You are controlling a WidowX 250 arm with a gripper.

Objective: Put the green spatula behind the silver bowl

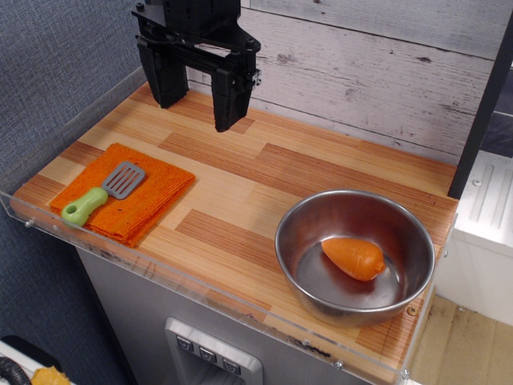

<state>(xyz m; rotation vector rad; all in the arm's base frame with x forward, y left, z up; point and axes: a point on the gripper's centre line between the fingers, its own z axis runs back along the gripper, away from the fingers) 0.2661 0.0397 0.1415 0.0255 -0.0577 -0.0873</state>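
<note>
The gripper [196, 100] hung empty above the rear of the counter [240, 192], jaws apart. The green spatula [104, 192] lay untouched on the orange cloth [152, 200] at front left, well apart from the silver bowl [300, 265], which held the carrot [353, 257].

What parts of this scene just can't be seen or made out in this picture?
- The gripper: its upper part and the arm are cut off by the top edge of the only view.
- The orange cloth: the green spatula covers a strip of it.
- The silver bowl: the carrot hides part of its floor, and its near wall hides the counter beneath.
- The buttons below the counter: markings too small to read.
</note>
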